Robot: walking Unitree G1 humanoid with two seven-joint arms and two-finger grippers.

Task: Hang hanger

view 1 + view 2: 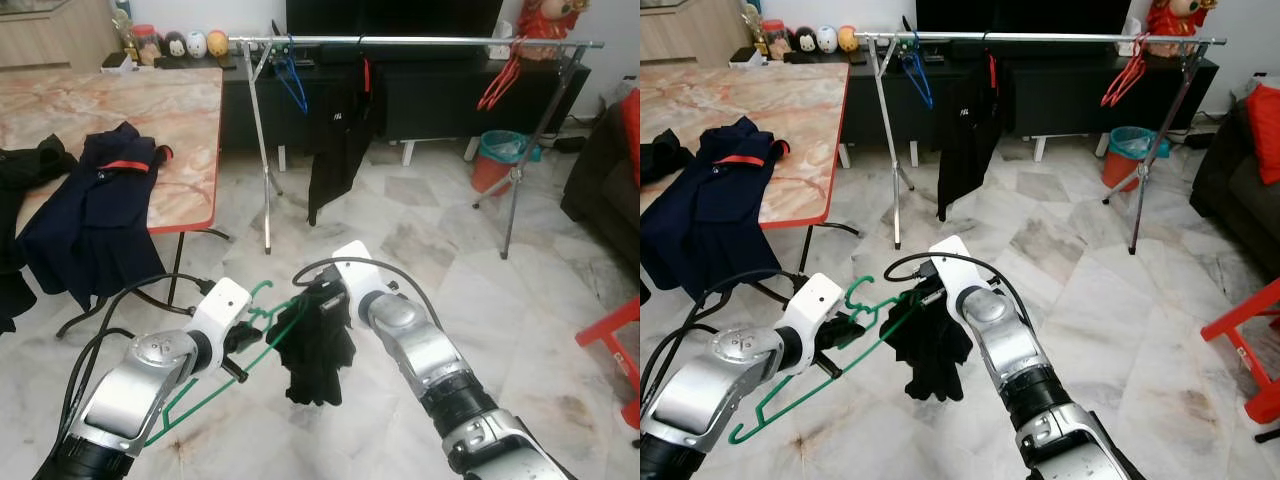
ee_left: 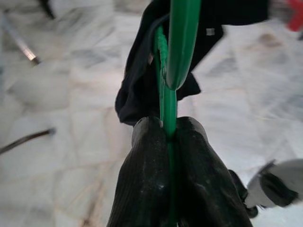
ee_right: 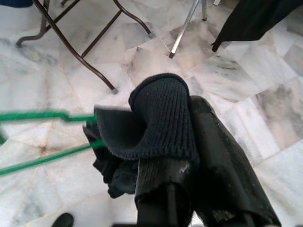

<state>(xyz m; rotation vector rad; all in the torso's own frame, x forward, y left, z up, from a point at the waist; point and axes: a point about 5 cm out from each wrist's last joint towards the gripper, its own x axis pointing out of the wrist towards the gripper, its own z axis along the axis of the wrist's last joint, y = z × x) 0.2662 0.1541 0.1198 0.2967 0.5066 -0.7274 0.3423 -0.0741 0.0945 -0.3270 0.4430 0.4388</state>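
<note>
The robot stands on the marble floor short of the clothes rail [image 1: 420, 41], which serves as landmark throughout. Left gripper [image 2: 168, 137]: both fingers pressed flat against the wire of the green hanger [image 1: 215, 385], no gap showing on either side of the wire. Right gripper [image 3: 187, 156]: fingers closed on a fold of the black knitted garment [image 1: 318, 350], whose bulk hangs in a bunch below the hanger's near arm. Hanger and garment are held low and well short of the rail, nearer the robot than the rail's legs.

Judged step: threading the garment onto the hanger before it goes up. To do it well, the right gripper should likely draw the knit opening along the wire arm while the left keeps the hanger level and its hook free; the bunched cloth could otherwise snag or slide off. A firm pinch on thin wire may let the hanger swivel, so slow motion is advisable.

On the rail: a blue hanger [image 1: 292, 82] toward its left end, a black garment on a dark hanger [image 1: 338, 140] at mid-span, red hangers [image 1: 500, 85] toward its right end. Behind the rail's right legs stands a teal-lined bin [image 1: 502, 155]; its contents cannot be made out. Left of the rail, a table [image 1: 120, 105] bears a navy garment [image 1: 100, 195]
</note>
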